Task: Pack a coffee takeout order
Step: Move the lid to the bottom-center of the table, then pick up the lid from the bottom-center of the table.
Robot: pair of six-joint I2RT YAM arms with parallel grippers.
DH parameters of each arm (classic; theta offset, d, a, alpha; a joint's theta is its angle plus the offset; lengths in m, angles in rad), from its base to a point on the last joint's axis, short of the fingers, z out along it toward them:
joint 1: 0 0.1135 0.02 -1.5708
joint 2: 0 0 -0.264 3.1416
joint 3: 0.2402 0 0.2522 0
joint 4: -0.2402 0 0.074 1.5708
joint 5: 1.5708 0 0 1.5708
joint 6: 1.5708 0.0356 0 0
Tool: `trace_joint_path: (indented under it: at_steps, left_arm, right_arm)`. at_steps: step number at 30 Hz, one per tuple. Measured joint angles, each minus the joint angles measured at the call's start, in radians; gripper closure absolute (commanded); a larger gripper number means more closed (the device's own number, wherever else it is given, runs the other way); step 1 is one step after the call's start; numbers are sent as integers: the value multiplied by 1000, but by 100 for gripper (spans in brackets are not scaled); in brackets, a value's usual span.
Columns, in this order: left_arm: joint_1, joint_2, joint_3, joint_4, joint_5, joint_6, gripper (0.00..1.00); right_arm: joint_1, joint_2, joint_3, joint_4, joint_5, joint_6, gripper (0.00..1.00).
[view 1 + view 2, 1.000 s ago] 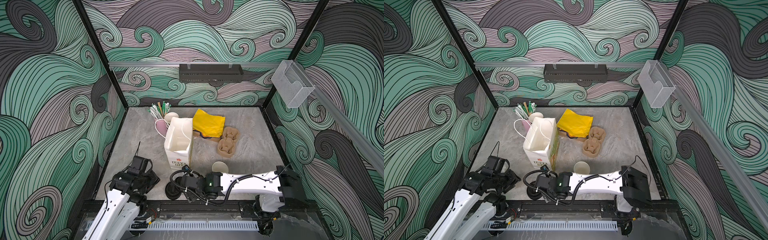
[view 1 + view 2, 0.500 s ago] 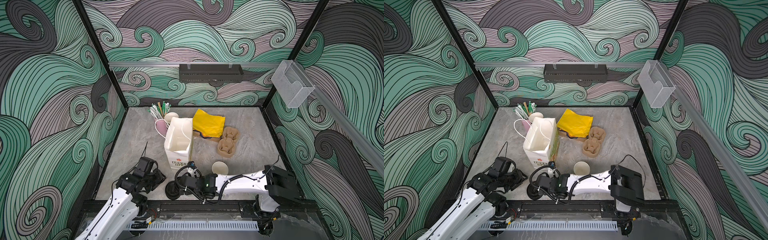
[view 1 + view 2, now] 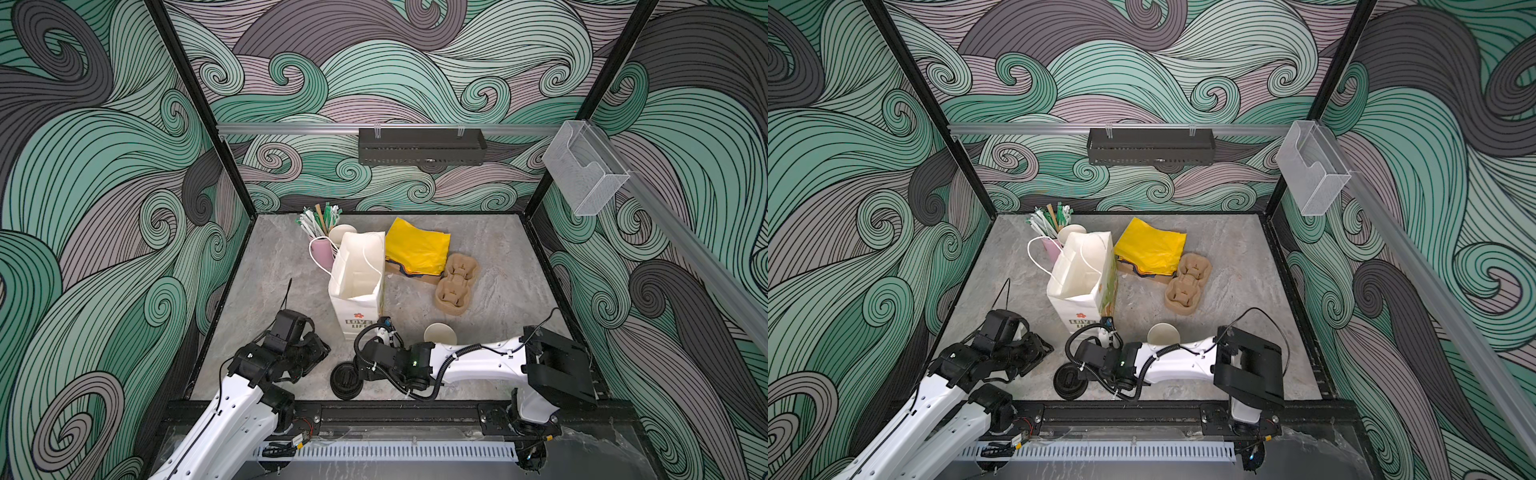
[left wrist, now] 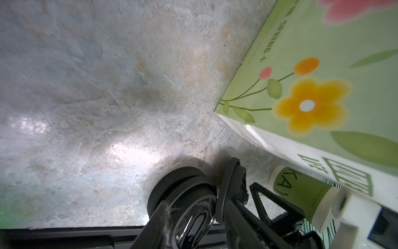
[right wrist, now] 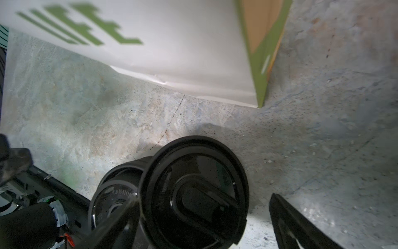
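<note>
We cannot make out the fingers of the left gripper (image 3: 309,353) from above. Its wrist view shows dark fingers at the bottom edge, and it is part open. The right gripper (image 5: 203,197) is buried under its own wrist in both top views. In its wrist view the jaws are spread wide: one finger (image 5: 288,222) stands apart from the tilted lid (image 5: 200,172), and the opposite one is a blur crossing the lid's rim. We see no clamp on it. The olive-green cup (image 3: 439,333) is partly cut off by the right arm. A second cup (image 3: 341,233) peeks out behind the paper bag (image 3: 359,320), showing only its cream mouth.

The near cup stands upright, mouth up and axis vertical, just beside the right arm near the front of the table (image 3: 498,270). The tilted lid stands on edge against the lid stack (image 5: 116,189), in front of the bag, with its top face toward the right wrist camera.

We count two cups, and one tilted lid plus a stack whose number we cannot read. There is one pile of yellow napkins (image 3: 417,247) beside one two-well carrier (image 3: 455,282), one bag, and one pink cup (image 3: 322,254) of straws (image 3: 318,220)
</note>
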Motion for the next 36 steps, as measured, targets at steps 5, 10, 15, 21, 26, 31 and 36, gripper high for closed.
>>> trace_joint_path:
  at_steps: [5, 10, 15, 21, 26, 31, 36]
  left_arm:
    - [0, 23, 6, 2, -4, 28, 54]
    - [0, 5, 2, 2, -4, 42, 54]
    - [0, -63, -3, 2, -16, 42, 54]
    - [0, -93, -4, 3, -46, 41, 54]
    - [0, -106, -16, 10, -60, 39, 54]
    - [0, -140, -32, 10, -71, 24, 54]
    - [0, -169, -32, 10, -82, 21, 54]
  right_arm:
    - [2, -5, 0, -95, 42, -19, 13]
    - [6, -52, -10, -211, 64, -58, 11]
    - [6, -103, -7, -248, 55, -163, 7]
    - [-25, -40, 20, -227, -36, -406, 14]
    - [-35, -15, -13, -174, -103, -603, 15]
    - [-35, 18, -8, -169, -130, -713, 14]
    - [-35, 42, 11, -178, -122, -743, 17]
